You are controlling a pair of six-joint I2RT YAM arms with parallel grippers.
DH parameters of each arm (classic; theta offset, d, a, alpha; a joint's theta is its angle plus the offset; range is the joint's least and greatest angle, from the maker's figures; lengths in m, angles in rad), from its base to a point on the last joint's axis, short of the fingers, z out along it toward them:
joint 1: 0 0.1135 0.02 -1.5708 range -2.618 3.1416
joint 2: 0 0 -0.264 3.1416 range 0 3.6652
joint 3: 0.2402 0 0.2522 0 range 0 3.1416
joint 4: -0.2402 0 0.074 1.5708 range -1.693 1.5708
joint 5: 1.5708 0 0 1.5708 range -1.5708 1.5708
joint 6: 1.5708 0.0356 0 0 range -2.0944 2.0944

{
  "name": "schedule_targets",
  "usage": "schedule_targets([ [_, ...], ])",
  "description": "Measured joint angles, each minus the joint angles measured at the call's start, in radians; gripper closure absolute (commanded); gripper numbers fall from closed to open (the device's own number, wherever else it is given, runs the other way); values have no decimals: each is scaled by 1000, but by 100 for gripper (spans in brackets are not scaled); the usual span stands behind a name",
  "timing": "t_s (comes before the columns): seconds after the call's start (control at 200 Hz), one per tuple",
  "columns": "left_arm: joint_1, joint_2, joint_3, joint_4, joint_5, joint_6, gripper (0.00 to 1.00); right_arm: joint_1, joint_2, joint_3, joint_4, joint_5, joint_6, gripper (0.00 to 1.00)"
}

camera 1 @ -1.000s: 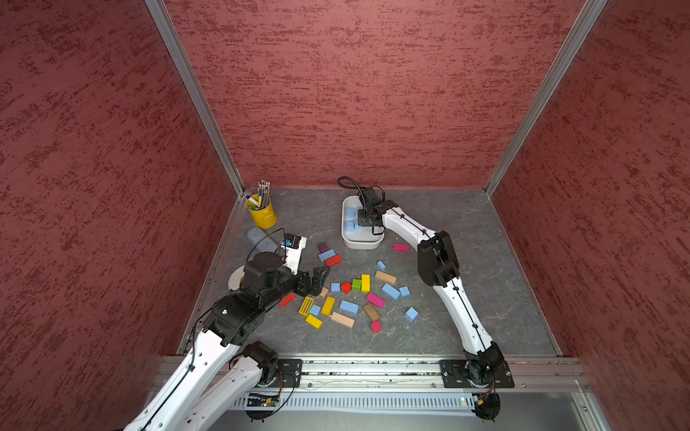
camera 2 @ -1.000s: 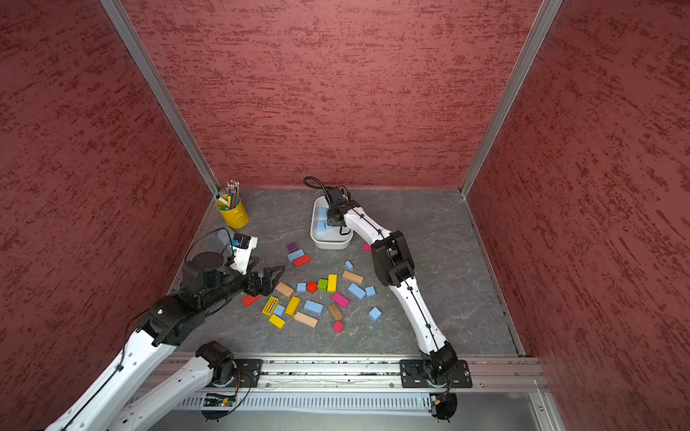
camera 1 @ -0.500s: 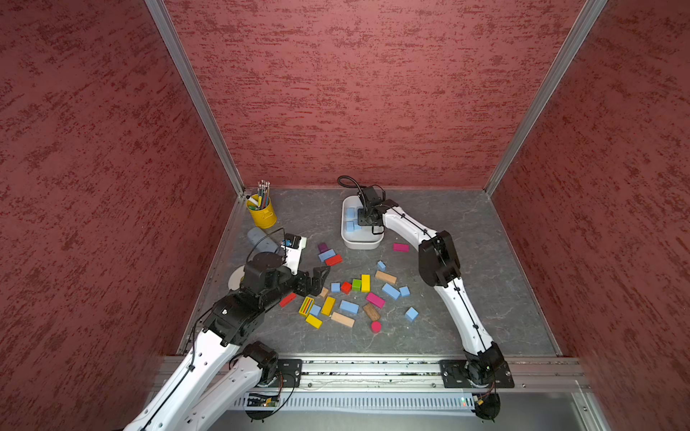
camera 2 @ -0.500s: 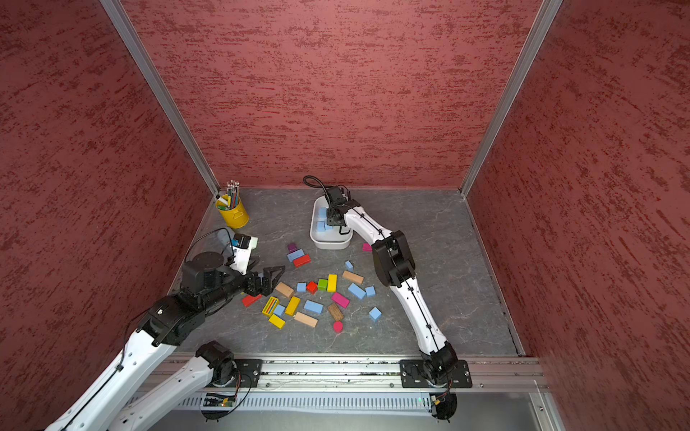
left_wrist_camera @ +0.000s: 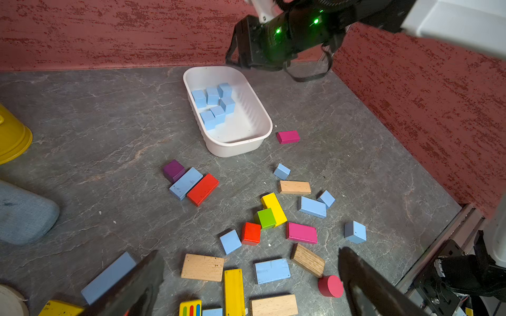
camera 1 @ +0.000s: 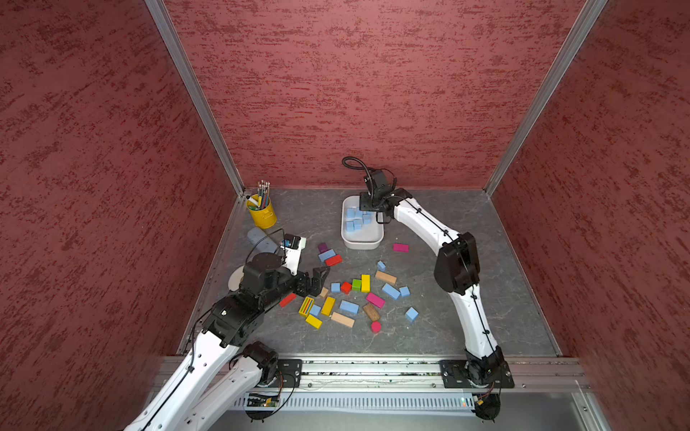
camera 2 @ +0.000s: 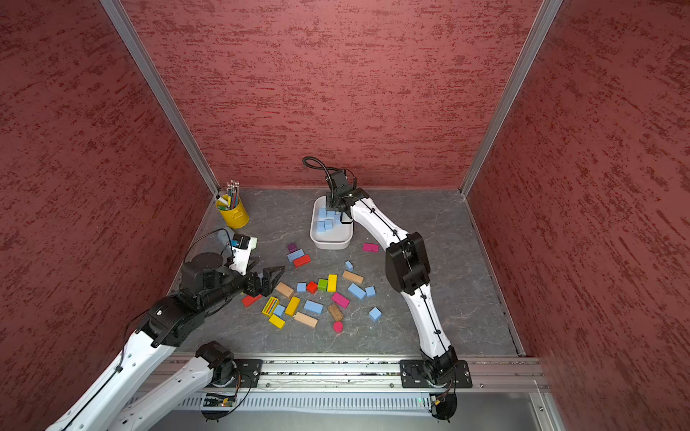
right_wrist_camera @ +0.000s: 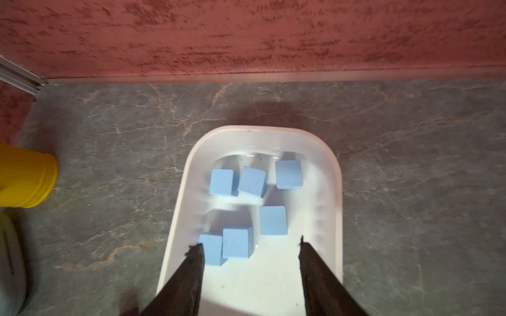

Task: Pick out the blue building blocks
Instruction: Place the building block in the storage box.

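Note:
Several light blue cubes (right_wrist_camera: 273, 220) lie in the white tray (right_wrist_camera: 189, 175) near the back wall; both top views show them too (camera 1: 355, 220) (camera 2: 324, 220). My right gripper (right_wrist_camera: 250, 246) hangs just above the tray (camera 1: 361, 244), open, with nothing between its fingers. More blue blocks lie loose among the scattered pile: a flat one (left_wrist_camera: 272, 270), a long one (left_wrist_camera: 186, 183), a cube (left_wrist_camera: 355, 232) and a small square (left_wrist_camera: 230, 241). My left gripper (left_wrist_camera: 250, 253) stands wide open and empty at the pile's left edge (camera 1: 315, 281).
Red, yellow, green, magenta and plain wooden blocks (camera 1: 342, 319) are mixed in with the blue ones. A yellow pencil cup (camera 1: 262, 214) and a grey-blue pad (camera 1: 261, 239) stand at the back left. Red walls close in three sides; a metal rail (camera 1: 373, 367) runs along the front.
The right gripper's jaws have spread wider above the tray. The left arm has stayed where it was.

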Motion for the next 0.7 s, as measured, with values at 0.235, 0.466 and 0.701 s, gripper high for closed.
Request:
schedule_targets([
  [0.235, 0, 0, 0, 0, 0, 0, 1, 19, -319, -346, 161, -10, 11, 34],
  [0.466, 0, 2, 0, 0, 0, 0, 0, 20, -596, -717, 284, -21, 31, 29],
  [0.701, -1, 13, 0, 0, 0, 0, 0, 20, -791, -987, 306, -31, 55, 23],
])
